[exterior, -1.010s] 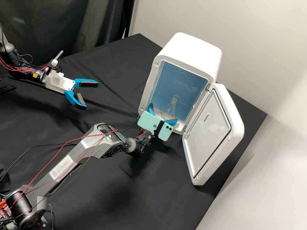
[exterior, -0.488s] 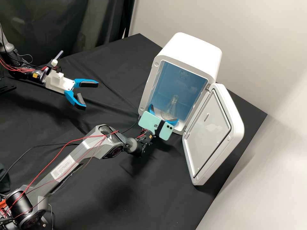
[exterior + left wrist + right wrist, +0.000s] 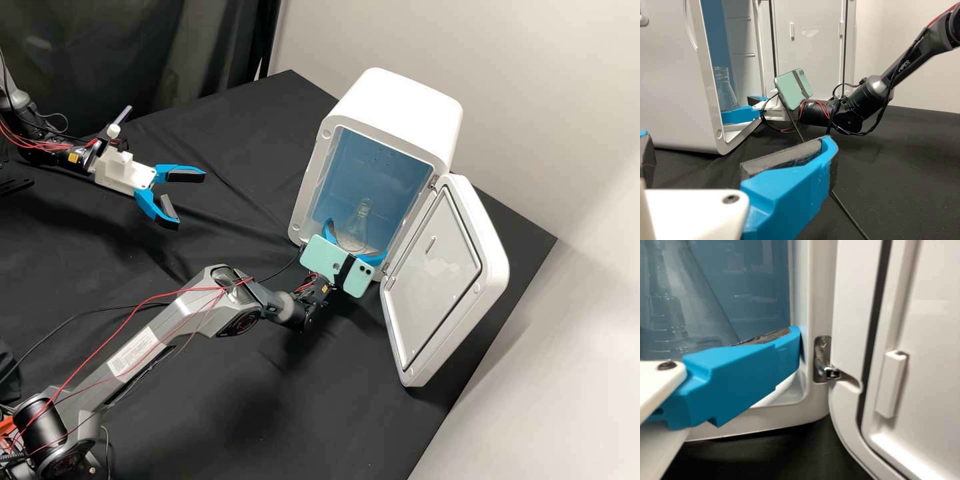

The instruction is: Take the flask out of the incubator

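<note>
A clear glass flask [image 3: 357,222] stands upright on the floor of the white incubator [image 3: 400,110], whose blue interior is open. My right gripper [image 3: 352,243] is open inside the doorway, with one blue finger on each side of the flask's base. In the left wrist view the flask [image 3: 725,90] shows behind the incubator's front rim, with the right gripper [image 3: 747,106] low beside it. The right wrist view has one blue finger [image 3: 740,370] against the blue chamber. My left gripper [image 3: 187,199] hangs open and empty over the bench, far left of the incubator.
The incubator's door [image 3: 443,273] stands swung wide open to the right, its hinge [image 3: 827,371] close to the right finger. A mint-green camera block [image 3: 337,265] sits on the right wrist. Black cloth [image 3: 200,400] covers the bench; its edge runs just right of the door.
The right arm has shifted a little to the right, its open fingers still in the doorway on either side of the flask's base. The left arm has not moved.
</note>
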### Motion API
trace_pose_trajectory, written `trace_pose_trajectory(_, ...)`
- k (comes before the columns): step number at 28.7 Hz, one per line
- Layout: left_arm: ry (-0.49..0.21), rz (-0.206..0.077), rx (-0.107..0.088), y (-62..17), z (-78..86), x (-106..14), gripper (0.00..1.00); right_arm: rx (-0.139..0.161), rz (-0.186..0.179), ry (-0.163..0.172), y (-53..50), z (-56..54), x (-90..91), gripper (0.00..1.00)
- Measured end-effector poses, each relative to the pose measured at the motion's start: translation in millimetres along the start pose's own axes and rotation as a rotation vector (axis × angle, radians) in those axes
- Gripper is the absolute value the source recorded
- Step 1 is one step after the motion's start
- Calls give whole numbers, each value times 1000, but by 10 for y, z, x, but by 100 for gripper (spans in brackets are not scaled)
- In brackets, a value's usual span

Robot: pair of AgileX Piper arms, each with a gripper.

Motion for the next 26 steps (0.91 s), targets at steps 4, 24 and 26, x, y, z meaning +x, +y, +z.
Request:
trace_pose_trajectory(4, 0, 0, 0, 0, 0, 0, 100, -4, 5, 10, 29, -21, 23, 100)
trace_pose_trajectory(24, -9, -2, 2, -7, 28, 1, 100, -13, -3, 2, 42, -25, 40, 0)
trace_pose_trajectory(26, -9, -2, 2, -7, 28, 1, 100, -13, -3, 2, 42, -25, 40, 0)
